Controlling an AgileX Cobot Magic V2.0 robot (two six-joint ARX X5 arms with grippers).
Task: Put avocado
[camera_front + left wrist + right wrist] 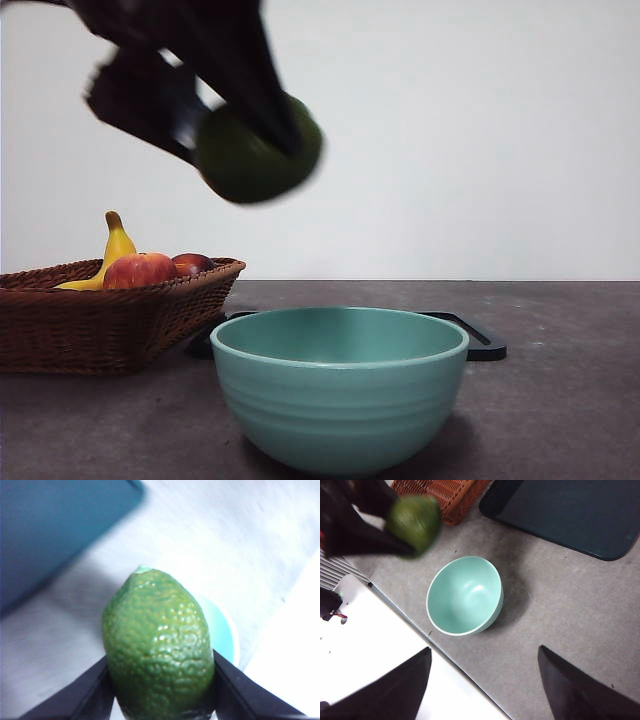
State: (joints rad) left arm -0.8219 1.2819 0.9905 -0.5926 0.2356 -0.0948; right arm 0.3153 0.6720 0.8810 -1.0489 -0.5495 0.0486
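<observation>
My left gripper [250, 135] is shut on the avocado [258, 150], a dark-green bumpy fruit, and holds it in the air above and to the left of the mint-green bowl [340, 385]. In the left wrist view the avocado [159, 650] sits between the two black jaws, with the bowl's rim [225, 630] showing behind it. The right wrist view shows the avocado [414, 521] in the left gripper beside the empty bowl [465, 595]. My right gripper [482, 687] is open and empty, high above the table.
A wicker basket [100, 320] at the left holds a banana [110, 255], a red apple [140, 270] and another dark-red fruit. A dark tray [470, 340] lies flat behind the bowl; it also shows in the right wrist view [570, 515].
</observation>
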